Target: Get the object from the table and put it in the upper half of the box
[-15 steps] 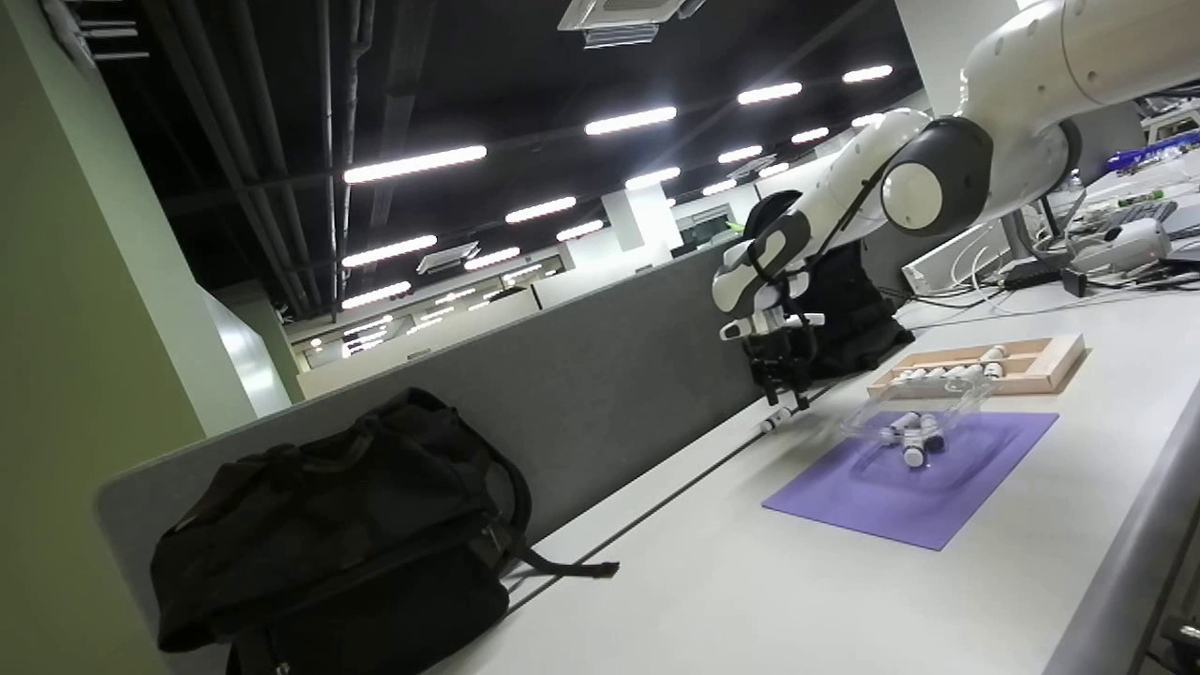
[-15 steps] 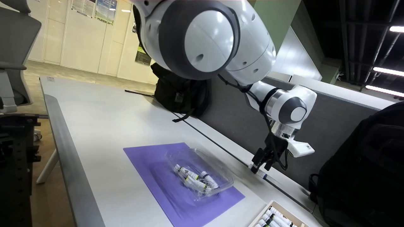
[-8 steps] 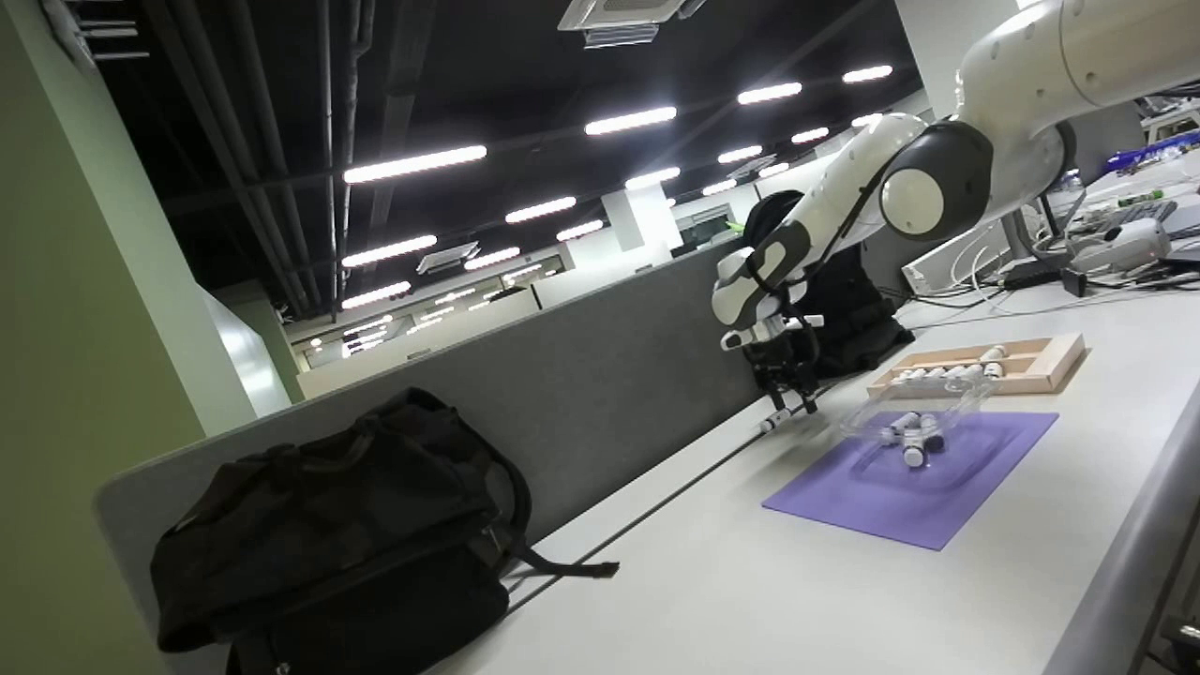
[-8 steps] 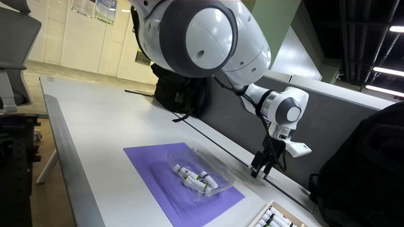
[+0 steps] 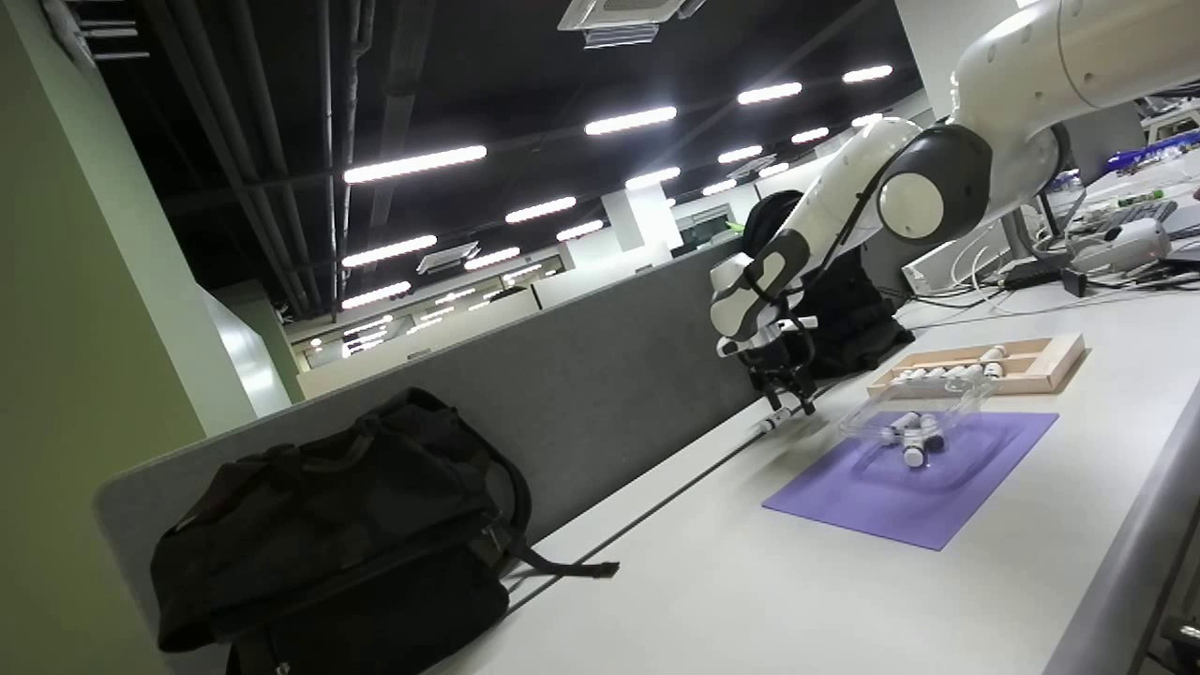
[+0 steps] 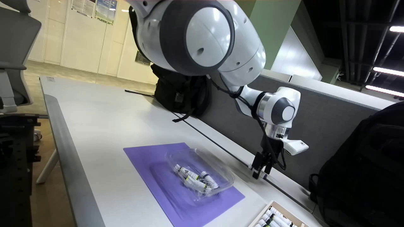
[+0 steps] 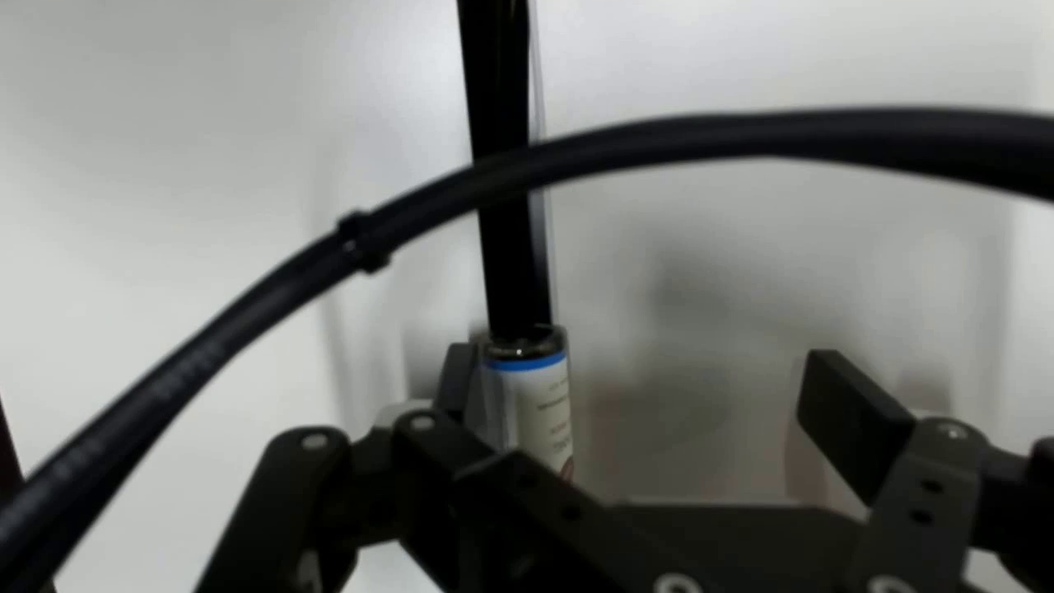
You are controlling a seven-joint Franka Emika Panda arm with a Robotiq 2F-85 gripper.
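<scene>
A small white-labelled tube with a blue band (image 7: 543, 412) lies along the dark groove of the off-white table (image 5: 750, 581), near the grey partition. It also shows in both exterior views (image 5: 774, 420) (image 6: 264, 175). My gripper (image 7: 646, 379) is open and low over the tube. In the wrist view the tube is between the fingers, close beside the left finger (image 7: 457, 383) and well apart from the right one. The gripper shows in both exterior views (image 5: 792, 405) (image 6: 261, 174). The tan wooden box (image 5: 1064, 359) holds several tubes; only its corner (image 6: 285, 210) shows in an exterior view.
A purple mat (image 5: 844, 502) carries a clear plastic container (image 6: 228, 181) with several tubes (image 5: 914, 450). A grey partition (image 5: 600, 394) runs along the table's far edge. Black backpacks (image 5: 347, 525) (image 6: 366, 160) stand against it. A black cable (image 7: 659, 148) crosses the wrist view.
My gripper has moved down and along the tube, and now stands over it, still open. The arm's wrist has turned a little. The tube and box look unmoved.
</scene>
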